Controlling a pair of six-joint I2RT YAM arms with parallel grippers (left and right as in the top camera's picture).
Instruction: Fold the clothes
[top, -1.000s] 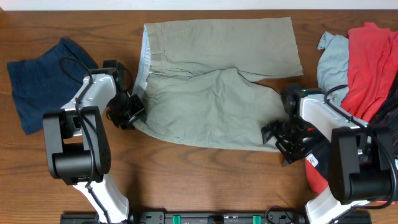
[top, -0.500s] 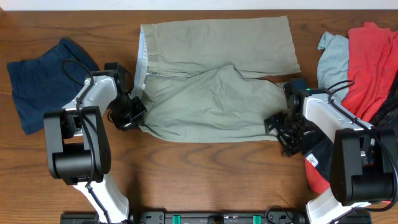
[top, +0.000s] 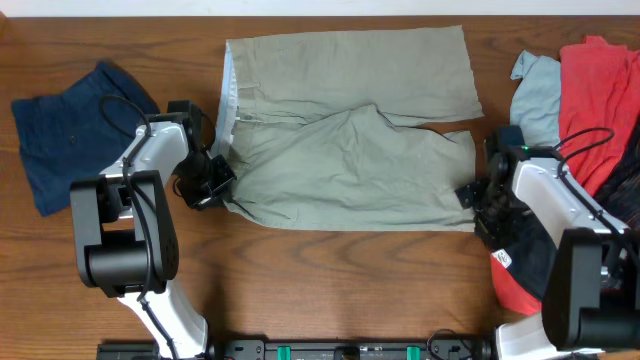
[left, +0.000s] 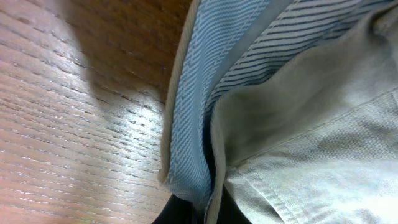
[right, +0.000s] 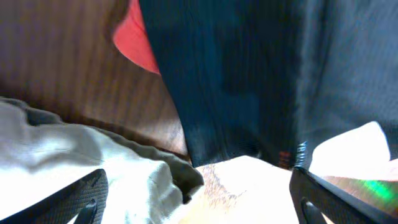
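Note:
The khaki shorts (top: 350, 150) lie flat mid-table, the near leg folded up over the far one, pale blue waistband lining at the left. My left gripper (top: 212, 183) is shut on the waistband's near corner; the left wrist view shows the striped blue lining (left: 205, 112) pinched in the jaws (left: 205, 214). My right gripper (top: 480, 200) is open just right of the leg hem. In the right wrist view the fingers (right: 199, 199) are spread wide, with the hem (right: 74, 155) lying loose by the left finger.
Navy shorts (top: 60, 130) lie at the far left. A light-blue garment (top: 535, 95), a red one (top: 600, 100) and a black one (top: 530, 250) are heaped at the right, close beside and under my right arm. The black cloth (right: 236, 74) fills the upper right of the right wrist view.
The right gripper drew the leg hem right and away from the front edge, flattening the shorts, then let go and moved right. The left gripper closed on the waistband.

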